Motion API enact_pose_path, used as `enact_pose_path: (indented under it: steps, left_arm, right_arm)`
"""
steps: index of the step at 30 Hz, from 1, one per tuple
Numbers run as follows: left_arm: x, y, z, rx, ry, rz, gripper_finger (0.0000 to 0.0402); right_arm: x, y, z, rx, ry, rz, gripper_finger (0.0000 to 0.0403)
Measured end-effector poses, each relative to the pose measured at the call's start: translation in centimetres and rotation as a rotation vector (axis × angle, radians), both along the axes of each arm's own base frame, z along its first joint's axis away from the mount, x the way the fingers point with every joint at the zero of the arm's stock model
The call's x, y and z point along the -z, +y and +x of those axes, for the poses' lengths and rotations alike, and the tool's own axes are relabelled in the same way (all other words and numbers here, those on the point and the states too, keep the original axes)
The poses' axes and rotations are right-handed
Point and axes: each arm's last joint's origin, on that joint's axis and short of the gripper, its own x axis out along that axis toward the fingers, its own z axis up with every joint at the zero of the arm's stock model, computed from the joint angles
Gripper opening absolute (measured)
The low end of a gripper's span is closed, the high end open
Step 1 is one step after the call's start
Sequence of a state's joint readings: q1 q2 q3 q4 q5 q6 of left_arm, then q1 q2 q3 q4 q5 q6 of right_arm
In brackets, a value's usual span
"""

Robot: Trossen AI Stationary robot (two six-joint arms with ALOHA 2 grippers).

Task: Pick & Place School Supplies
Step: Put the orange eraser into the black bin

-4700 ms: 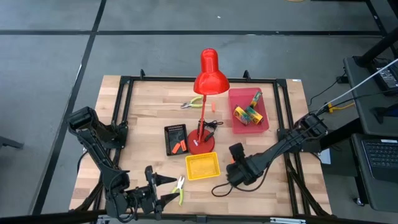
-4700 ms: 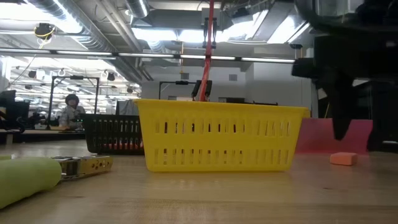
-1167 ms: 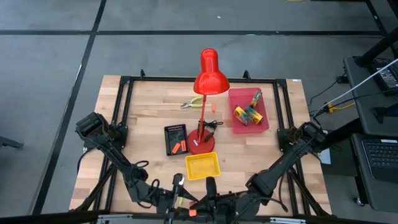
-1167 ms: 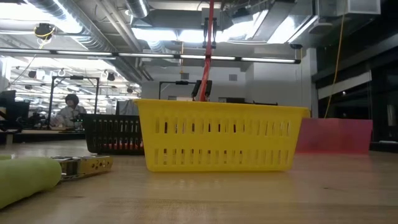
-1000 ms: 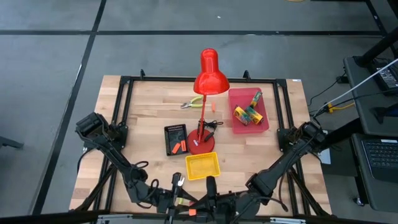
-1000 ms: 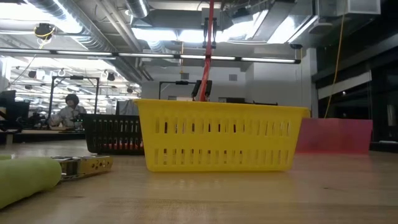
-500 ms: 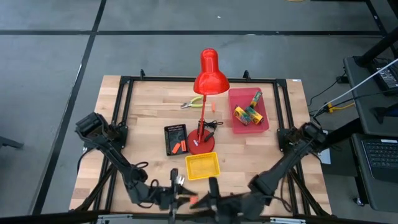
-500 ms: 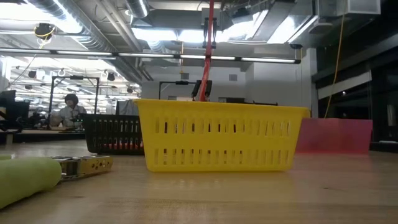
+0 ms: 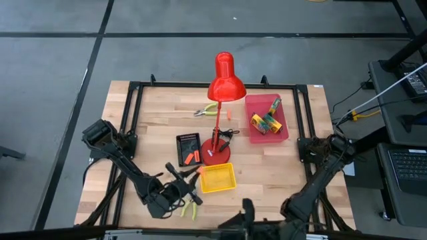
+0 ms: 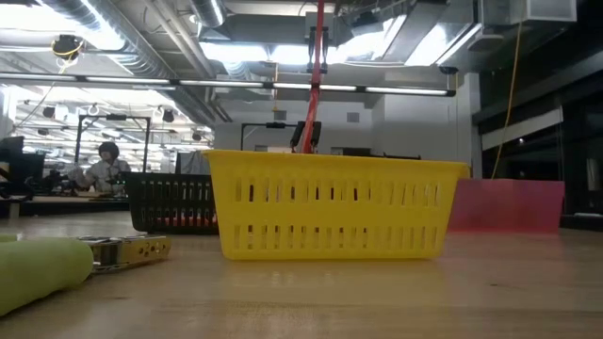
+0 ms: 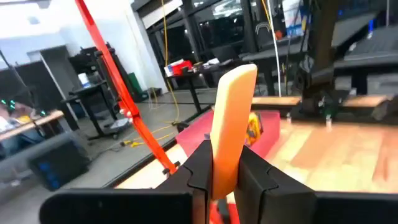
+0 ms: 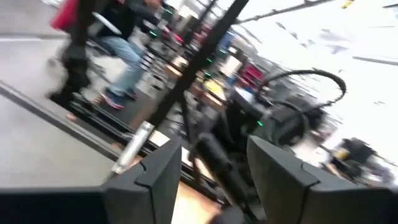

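My left gripper (image 9: 192, 173) hovers at the left edge of the yellow tray (image 9: 218, 178), shut on a small orange piece (image 11: 231, 118). My right gripper (image 12: 208, 180) stands open at the table's near edge (image 9: 245, 212), with nothing between its fingers. One pair of pliers with yellow-green handles (image 9: 190, 208) lies flat on the table near the front, its handle close to the low camera (image 10: 38, 271). A second pair of pliers (image 9: 207, 110) lies behind the lamp. Crayon boxes (image 9: 265, 121) lie in the pink tray (image 9: 283, 137). More orange pieces (image 9: 193, 158) lie in the black tray (image 9: 181, 143). My left gripper pinches the lower end of the orange piece (image 11: 222, 177) between its two fingers (image 11: 198, 174). The fingers lie about level, coming from the table's near left. The piece sticks out past the fingertips and is lifted clear of the table.
The red desk lamp's base (image 9: 215, 155) stands just behind the yellow tray, and its shade (image 9: 225, 80) rises over the table's middle. In the low view the yellow tray (image 10: 330, 207) fills the middle, the black tray (image 10: 174, 202) and the pink tray (image 10: 509, 205) behind it.
At the near edge the orange piece passed from my right gripper to my left: the left shut on it and the right opened. My left gripper then turned and carried the piece toward the yellow tray. My right gripper drew back along the near edge toward the right.
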State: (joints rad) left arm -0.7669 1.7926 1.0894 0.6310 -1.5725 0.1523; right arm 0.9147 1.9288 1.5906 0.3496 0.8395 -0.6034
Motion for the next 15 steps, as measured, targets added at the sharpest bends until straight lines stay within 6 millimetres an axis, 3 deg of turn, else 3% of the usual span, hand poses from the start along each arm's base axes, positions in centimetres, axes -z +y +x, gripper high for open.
enact_pose_path:
  steps: [5, 9, 12, 15]
  left_arm:
    - [0.3, 1.9, 0.7, -0.030, 0.017, 0.013, 0.0030]
    - [1.7, 4.4, 1.5, 0.099, 0.060, -0.004, 0.0030]
    - [3.2, 8.8, 2.3, 0.182, 0.135, -0.196, 0.0030]
    - [4.5, 14.3, 2.5, 0.059, 0.249, -0.419, 0.0030]
  right_arm:
    - [-1.2, 1.1, -2.6, 0.012, -0.019, -0.010, 0.0174]
    - [-1.6, 2.2, -4.7, -0.013, -0.027, -0.031, 0.0165]
    - [-1.9, 2.8, -6.1, 0.011, -0.035, -0.035, 0.0161]
    - [-2.4, 3.4, -7.5, 0.037, -0.052, -0.041, 0.0159]
